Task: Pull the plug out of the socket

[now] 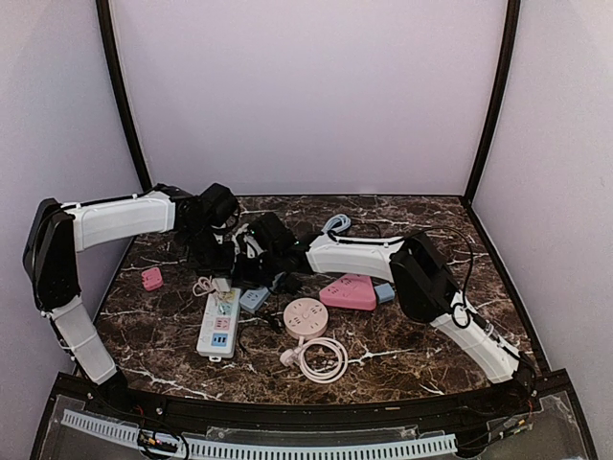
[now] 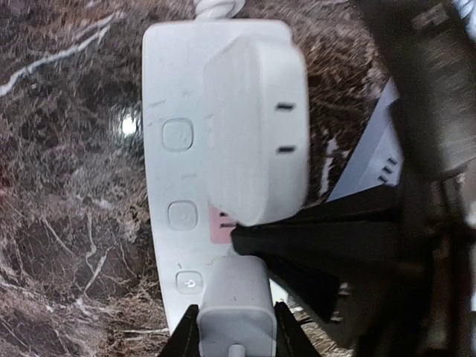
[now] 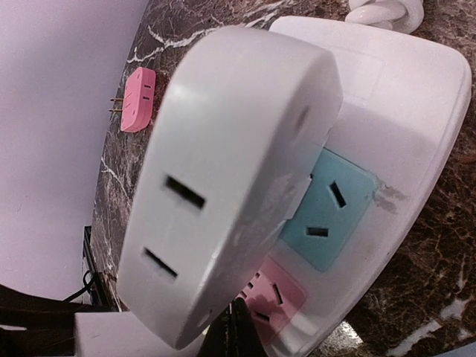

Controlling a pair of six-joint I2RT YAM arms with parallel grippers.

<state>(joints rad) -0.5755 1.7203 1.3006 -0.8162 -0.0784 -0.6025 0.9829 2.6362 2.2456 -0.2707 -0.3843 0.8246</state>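
Your left end effector (image 2: 236, 332) clamps the white plug (image 2: 232, 297) (on the power strip (image 2: 175, 89)). Your right end effector (image 3: 238, 331) is clenched tight.

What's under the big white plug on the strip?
Under the big white plug sits the power strip, a blue socket and a pink socket peeking out. Its prongs and their socket are covered.

From above, the left arm (image 1: 124, 218) and right arm (image 1: 354, 257) end in one dark tangle that hides the far end of the power strip (image 1: 218, 331) from you. In the left wrist view, the bottom edge cuts off the small plug (image 2: 232, 312), and the right arm is only a dark blur.
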